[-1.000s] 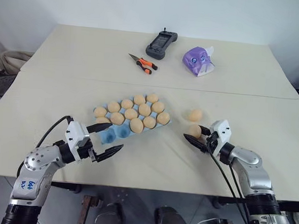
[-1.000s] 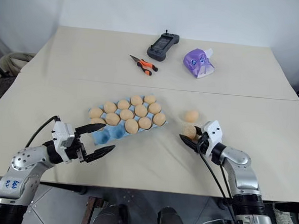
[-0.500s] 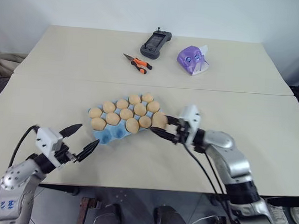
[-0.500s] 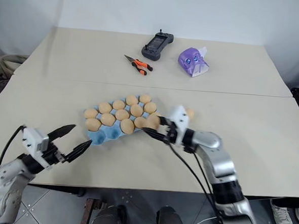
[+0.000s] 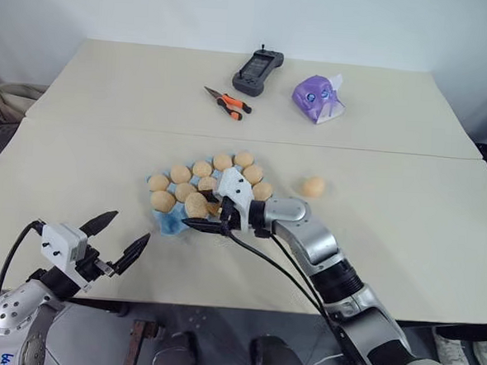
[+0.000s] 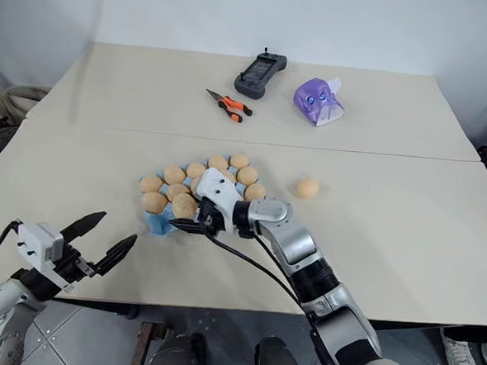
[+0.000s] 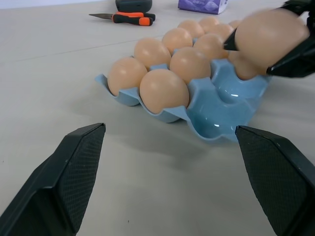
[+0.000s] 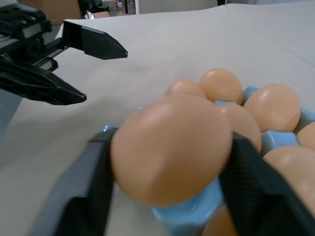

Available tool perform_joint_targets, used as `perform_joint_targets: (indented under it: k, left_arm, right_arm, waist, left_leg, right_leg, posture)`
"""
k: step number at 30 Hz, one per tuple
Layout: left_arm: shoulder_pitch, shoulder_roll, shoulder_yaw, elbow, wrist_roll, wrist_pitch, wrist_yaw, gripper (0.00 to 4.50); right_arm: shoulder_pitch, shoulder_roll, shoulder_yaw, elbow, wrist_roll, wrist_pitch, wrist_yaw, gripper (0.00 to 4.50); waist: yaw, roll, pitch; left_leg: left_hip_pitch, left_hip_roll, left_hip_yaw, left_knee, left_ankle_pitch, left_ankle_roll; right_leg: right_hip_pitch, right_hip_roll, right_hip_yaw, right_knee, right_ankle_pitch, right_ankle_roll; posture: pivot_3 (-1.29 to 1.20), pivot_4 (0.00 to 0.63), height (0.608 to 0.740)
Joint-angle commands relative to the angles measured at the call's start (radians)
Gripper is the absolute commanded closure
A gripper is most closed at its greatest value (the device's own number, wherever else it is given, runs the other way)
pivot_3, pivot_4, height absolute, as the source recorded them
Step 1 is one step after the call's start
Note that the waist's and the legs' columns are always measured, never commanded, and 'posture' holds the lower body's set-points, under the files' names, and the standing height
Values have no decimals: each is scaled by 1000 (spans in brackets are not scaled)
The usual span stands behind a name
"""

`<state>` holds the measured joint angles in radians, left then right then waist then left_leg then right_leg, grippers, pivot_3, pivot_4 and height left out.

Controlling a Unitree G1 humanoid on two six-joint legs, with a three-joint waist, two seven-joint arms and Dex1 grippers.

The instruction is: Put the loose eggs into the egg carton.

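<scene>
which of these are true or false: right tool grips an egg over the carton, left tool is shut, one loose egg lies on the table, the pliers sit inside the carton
1. The right tool grips an egg over the egg carton. True.
2. The left tool is shut. False: its fingers stand apart, holding nothing.
3. One loose egg lies on the table. True.
4. The pliers sit inside the carton. False: they lie on the far part of the table, beside a black handset.

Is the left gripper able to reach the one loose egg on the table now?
Probably not easily: the loose egg lies beyond the egg carton and the right gripper, which holds an egg over it. The left gripper stands open on the near side.
</scene>
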<state>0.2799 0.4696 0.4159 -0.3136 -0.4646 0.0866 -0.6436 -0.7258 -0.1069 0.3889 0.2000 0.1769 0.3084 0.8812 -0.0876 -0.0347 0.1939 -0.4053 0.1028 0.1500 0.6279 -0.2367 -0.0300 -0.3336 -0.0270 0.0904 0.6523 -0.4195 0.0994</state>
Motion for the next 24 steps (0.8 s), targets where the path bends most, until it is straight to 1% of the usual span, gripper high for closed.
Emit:
perform_joint_targets:
  k: [1,4,8,12,16,18,21,24]
  left_arm:
    - [3,-3,0,-53,-19,-4,4,0]
    - [-10,4,-15,-55,-22,4,-6,0]
    - [-58,34,-66,-52,-19,26,-46,0]
    - [-149,64,-142,-25,-11,55,-98,0]
    - [-251,85,-190,22,-20,105,-134,0]
    - [-295,91,-213,50,-7,102,-155,0]
    - [-368,97,-258,105,4,99,-201,0]
    - [-417,103,-284,150,17,86,-236,0]
  right_arm:
    - [-12,12,-21,-22,-2,-30,-10,93]
    - [3,-6,-50,-77,21,-33,-5,42]
    - [107,-87,-138,-253,114,-55,48,42]
    - [281,-211,-292,-370,151,-84,24,42]
    - [445,-311,-465,-406,153,-120,-48,42]
    - [509,-340,-536,-417,167,-123,-75,42]
    - [648,-365,-643,-420,158,-185,-107,42]
    - [748,-350,-706,-393,139,-261,-157,42]
  waist:
    - [0,0,0]
    - [-1,0,0]
    - [7,0,0]
    - [12,-1,-1]
    - [14,-1,0]
    - [7,-1,0]
    - [4,0,0]
    - [3,0,0]
  left_leg:
    - [-1,0,0,0,0,0]
    - [-4,1,2,0,0,0]
    - [-5,1,0,0,0,0]
    - [-5,-1,0,1,0,1]
    - [-4,-4,1,1,0,2]
    - [-4,-3,1,1,0,2]
    - [-2,-2,1,0,1,0]
    - [-2,-1,1,0,1,-1]
  right_leg:
    - [-1,0,0,0,0,0]
    - [-6,0,1,1,0,0]
    - [-6,0,0,0,0,0]
    - [-4,0,0,0,0,1]
    - [-3,0,0,0,0,1]
    - [-3,0,1,0,0,1]
    - [-3,2,2,0,0,1]
    - [-3,3,3,0,0,0]
  posture:
    - [0,150,740]
    - [0,150,740]
    - [0,150,740]
    - [0,150,740]
    - [0,150,740]
    - [0,150,740]
    - [0,150,740]
    - [0,150,740]
